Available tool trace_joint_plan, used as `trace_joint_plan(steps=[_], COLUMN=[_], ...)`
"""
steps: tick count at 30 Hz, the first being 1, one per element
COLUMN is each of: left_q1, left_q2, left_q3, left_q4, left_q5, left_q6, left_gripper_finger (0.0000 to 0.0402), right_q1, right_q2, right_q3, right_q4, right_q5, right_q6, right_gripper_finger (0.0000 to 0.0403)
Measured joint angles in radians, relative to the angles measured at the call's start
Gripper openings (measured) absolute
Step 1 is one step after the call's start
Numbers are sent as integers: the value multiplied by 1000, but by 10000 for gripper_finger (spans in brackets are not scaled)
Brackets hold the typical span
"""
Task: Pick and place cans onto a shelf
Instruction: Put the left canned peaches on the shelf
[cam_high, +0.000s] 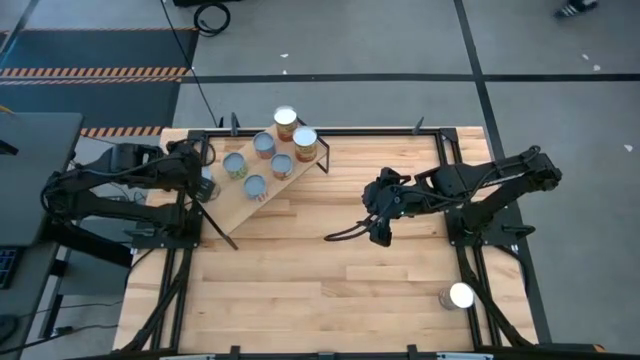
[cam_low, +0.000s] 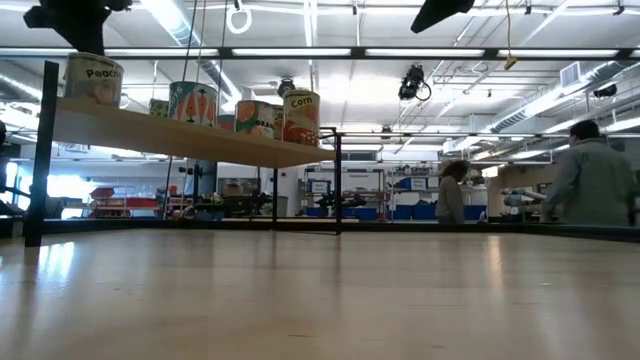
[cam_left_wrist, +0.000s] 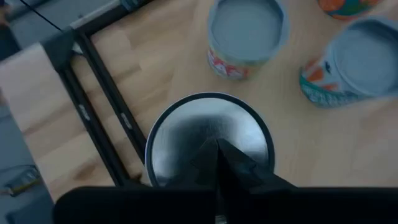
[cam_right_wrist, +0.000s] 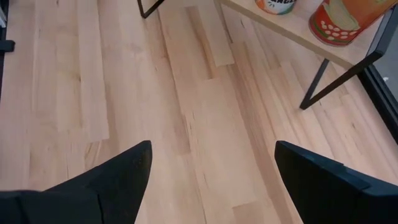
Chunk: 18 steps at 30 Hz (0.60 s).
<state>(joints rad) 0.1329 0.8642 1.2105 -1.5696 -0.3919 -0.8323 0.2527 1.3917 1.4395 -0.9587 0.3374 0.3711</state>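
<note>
- Left hand (cam_left_wrist: 217, 163): the fingers are together, directly above the silver top of a can (cam_left_wrist: 186, 134). They do not appear to clamp the can; the tips meet over its lid.
- Risk: this end can stands on the shelf (cam_high: 232, 205) at its left end, just beside the black bracket (cam_left_wrist: 102, 93). If the closed fingers drop or drag sideways on withdrawal, they could tip the can or push it off the end of the tilted plank.
- Risk: six other cans (cam_high: 264, 145) stand close together further along the shelf. A toppled can could roll into its neighbours.
- Right hand (cam_right_wrist: 211, 149): the fingers are wide apart, holding nothing, hovering above the bare middle of the surface (cam_high: 330, 290), near the right end of the shelf.
- Remaining can (cam_high: 460, 296): it stands at the front right corner of the surface, close to the rail. Judged risk: a grasp there leaves little room, so a finger could strike the rail or nudge the can outward.
</note>
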Motion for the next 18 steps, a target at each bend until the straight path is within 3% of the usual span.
trace_joint_plan(steps=[18], left_q1=[0], left_q2=[-2], left_q3=[-30], left_q4=[42], left_q5=[-51], left_q6=[-9], left_gripper_finger=[18], right_q1=[0], right_q2=[0], right_q3=[0], right_q4=[1], right_q5=[0], right_q6=[4], right_gripper_finger=[348])
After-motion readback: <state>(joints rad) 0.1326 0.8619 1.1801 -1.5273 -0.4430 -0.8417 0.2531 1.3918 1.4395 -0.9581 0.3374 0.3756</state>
